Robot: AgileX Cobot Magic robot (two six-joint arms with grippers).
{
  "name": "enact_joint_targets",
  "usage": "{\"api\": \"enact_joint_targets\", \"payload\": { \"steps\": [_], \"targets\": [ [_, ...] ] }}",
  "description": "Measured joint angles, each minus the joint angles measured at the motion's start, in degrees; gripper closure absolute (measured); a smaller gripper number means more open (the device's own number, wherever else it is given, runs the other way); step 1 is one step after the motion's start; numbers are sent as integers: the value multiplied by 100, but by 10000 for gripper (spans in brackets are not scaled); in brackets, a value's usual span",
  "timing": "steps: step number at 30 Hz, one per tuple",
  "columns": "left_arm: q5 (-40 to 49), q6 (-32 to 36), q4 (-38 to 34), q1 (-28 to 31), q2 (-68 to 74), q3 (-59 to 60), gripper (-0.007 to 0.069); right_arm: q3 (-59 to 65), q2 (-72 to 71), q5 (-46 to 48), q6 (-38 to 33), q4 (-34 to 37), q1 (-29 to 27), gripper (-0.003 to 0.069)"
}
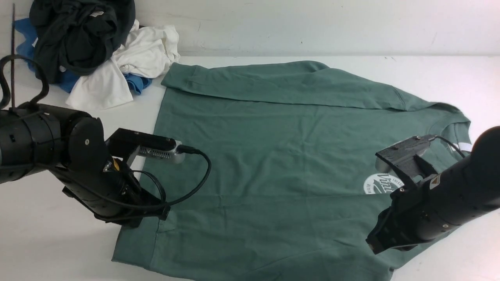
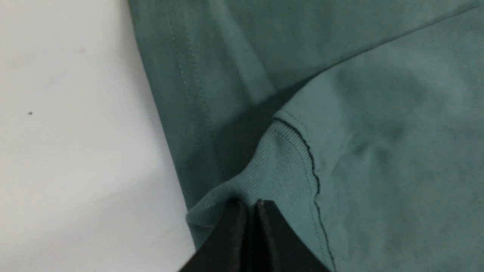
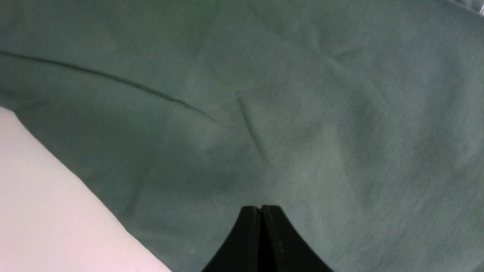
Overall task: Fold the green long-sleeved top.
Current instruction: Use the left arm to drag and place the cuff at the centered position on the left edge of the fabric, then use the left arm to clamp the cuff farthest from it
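You've got the green top (image 1: 273, 156) flat mid-counter (image 1: 47, 249) with its far sleeve folded in, your left hand (image 2: 247, 206) pinched shut on the near cuff (image 2: 280, 166), your right hand (image 3: 261, 209) closed and empty, and the body folds still to do.

a robotics lab bench given over to garment handling is indicated. a plain white tabletop (image 1: 47, 234) is backed by a bare, scuffed white wall (image 1: 312, 23). two black jointed robot arms, the left arm (image 1: 58, 148) and the right arm (image 1: 449, 199), are seen above it. a silver wrist camera (image 1: 158, 150) fed by a black cable (image 1: 197, 183) is carried on the left one. the green long-sleeved top (image 1: 273, 156) is spread flat, and a black garment (image 1: 74, 35), a white garment (image 1: 133, 58) and a blue garment (image 1: 134, 84) are heaped in the far left corner.
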Motion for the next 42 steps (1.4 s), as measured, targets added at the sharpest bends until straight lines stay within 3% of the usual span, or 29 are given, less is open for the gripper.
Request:
{"api": "enact_joint_targets", "payload": {
  "steps": [3, 11, 14, 21, 27, 28, 30, 33, 37, 42],
  "targets": [
    [82, 11, 0, -144, -161, -235, 622, 0, 0, -6, 0, 0, 0, 669],
    [81, 42, 545, -264, -171, -2222, 622, 0, 0, -86, 0, -24, 0, 669],
    [-121, 30, 785, -129, 280, -2899, 622, 0, 0, -132, 0, -37, 0, 669],
    [-830, 26, 860, 86, 1782, -3167, 612, 0, 0, -170, 0, -67, 0, 669],
    [-688, -22, 860, 286, 2806, -3626, 467, 0, 0, -194, 0, -72, 0, 669],
    [-410, -43, 860, 335, 2881, -3868, 400, 0, 0, -210, 0, -64, 0, 669],
    [-155, -49, 868, 354, 2881, -4116, 346, 0, 0, -266, 0, 15, 0, 669],
    [117, -64, 744, 348, 2858, -4536, 305, 0, 71, -443, -10, 336, 0, 669],
    [222, 174, 389, 315, 2867, -4678, 313, 0, 353, -857, -146, 681, 0, 669],
    [50, 662, -194, 260, 3241, -4698, 408, -6, 1062, -1406, -302, 765, 0, 669]
  ]
}}
